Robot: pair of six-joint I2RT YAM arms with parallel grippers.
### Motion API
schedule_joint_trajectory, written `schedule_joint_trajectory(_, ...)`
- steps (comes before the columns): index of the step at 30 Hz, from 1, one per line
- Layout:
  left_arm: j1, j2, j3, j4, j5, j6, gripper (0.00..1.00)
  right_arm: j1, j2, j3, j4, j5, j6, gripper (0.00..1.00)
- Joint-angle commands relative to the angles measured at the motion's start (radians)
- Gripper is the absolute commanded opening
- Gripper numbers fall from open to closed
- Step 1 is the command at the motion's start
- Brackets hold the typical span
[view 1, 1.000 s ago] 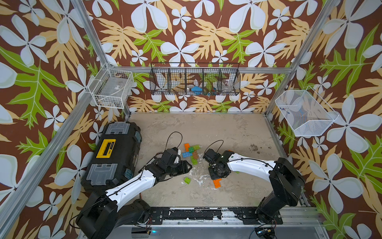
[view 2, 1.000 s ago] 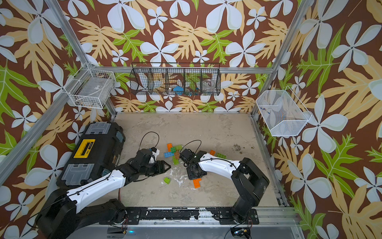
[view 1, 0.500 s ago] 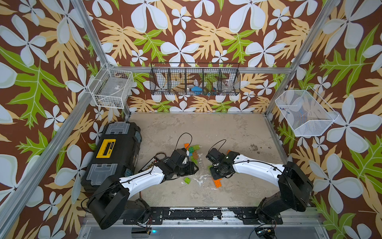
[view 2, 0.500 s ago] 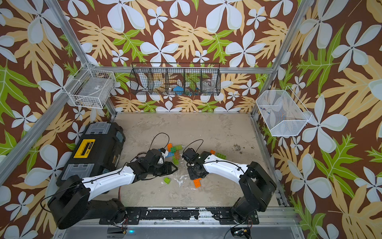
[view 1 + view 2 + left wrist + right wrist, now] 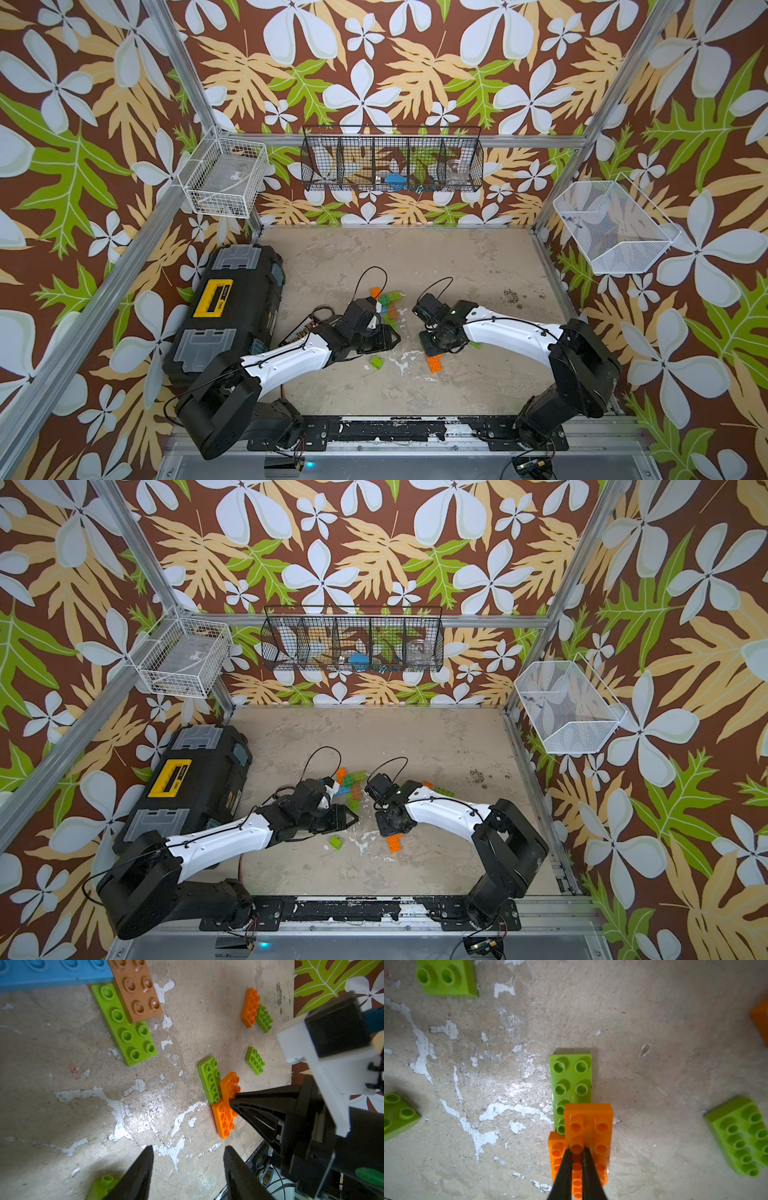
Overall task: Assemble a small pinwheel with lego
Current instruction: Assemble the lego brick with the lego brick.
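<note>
Three lego bricks lie joined on the floor: a lime green brick point(image 5: 572, 1078), a flat orange one point(image 5: 556, 1153), and an orange brick point(image 5: 588, 1126) on top of both. My right gripper point(image 5: 576, 1152) is shut, its tips resting on the top orange brick's studs point(image 5: 434, 363). My left gripper point(image 5: 188, 1149) hovers open over bare floor, with nothing between its fingers. A small lime brick point(image 5: 101, 1186) lies just beside one of its fingers point(image 5: 377, 362). Further back is a cluster with a blue brick point(image 5: 52, 974), a brown brick point(image 5: 137, 991) and a long lime brick point(image 5: 128, 1030).
A black toolbox point(image 5: 232, 307) with a yellow handle fills the left of the floor. Loose orange point(image 5: 250, 1007) and lime point(image 5: 254, 1060) bricks lie beyond the right arm. Wire baskets hang on the back wall point(image 5: 392, 164) and the side walls point(image 5: 611, 226).
My left arm has swung right toward the middle of the floor and its jaws have narrowed somewhat. The right gripper has stayed shut on top of the orange brick.
</note>
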Motion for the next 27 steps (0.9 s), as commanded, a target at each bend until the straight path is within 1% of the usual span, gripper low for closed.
schedule_joint_trajectory(1,-0.001,-0.005,0.002,0.010,0.002,0.010,0.57,-0.006,0.006,-0.004,-0.008,0.018,0.015,0.06)
schedule_joint_trajectory(8,-0.001,-0.004,0.005,0.009,0.001,0.009,0.57,-0.007,0.007,0.000,-0.024,0.034,0.013,0.06)
schedule_joint_trajectory(13,-0.001,-0.002,0.008,0.009,0.001,0.011,0.57,-0.007,-0.015,-0.005,-0.026,0.006,0.007,0.06)
schedule_joint_trajectory(17,-0.001,0.001,0.008,0.008,0.001,0.011,0.57,-0.007,-0.029,-0.006,-0.036,0.009,-0.002,0.06)
schedule_joint_trajectory(27,-0.001,0.001,0.013,0.006,0.001,0.011,0.57,-0.006,-0.004,-0.007,-0.030,0.008,-0.008,0.06)
